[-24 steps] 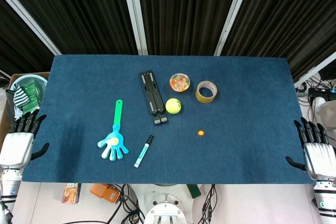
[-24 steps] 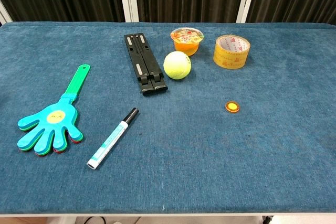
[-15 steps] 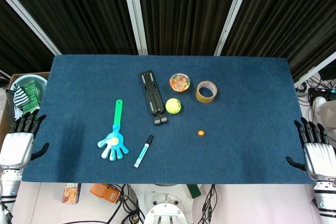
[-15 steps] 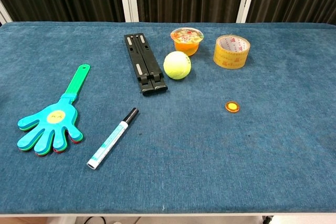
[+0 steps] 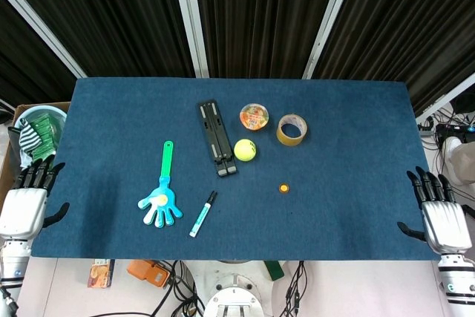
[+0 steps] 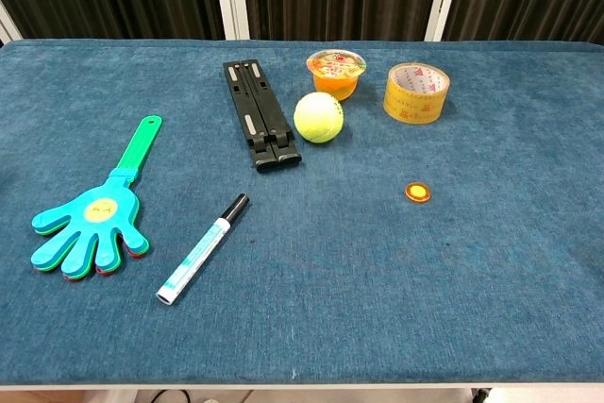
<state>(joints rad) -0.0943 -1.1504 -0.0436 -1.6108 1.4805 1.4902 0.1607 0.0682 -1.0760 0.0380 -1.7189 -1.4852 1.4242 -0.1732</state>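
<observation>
While both hands wait off table edges, nothing handled yet. Left hand (image 5: 22, 206) spread, empty, nearest hand-shaped clapper (image 5: 160, 202). Right hand (image 5: 443, 217) spread, empty, well apart from small orange disc (image 5: 283, 188). Marker (image 5: 202, 213), tennis ball (image 5: 246, 150), tape roll (image 5: 292, 130) lie untouched on blue table (image 5: 356, 154).

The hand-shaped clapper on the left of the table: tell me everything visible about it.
The hand-shaped clapper looks like glossy plastic: a green handle with a hole at its far end, joined to a stack of spread palms, light blue on top with red and green layers peeking out beneath. A yellow smiley disc sits on the palm. It lies flat on the blue table cover, handle pointing away from the robot. Nothing touches it; the marker lies apart to its right.
</observation>
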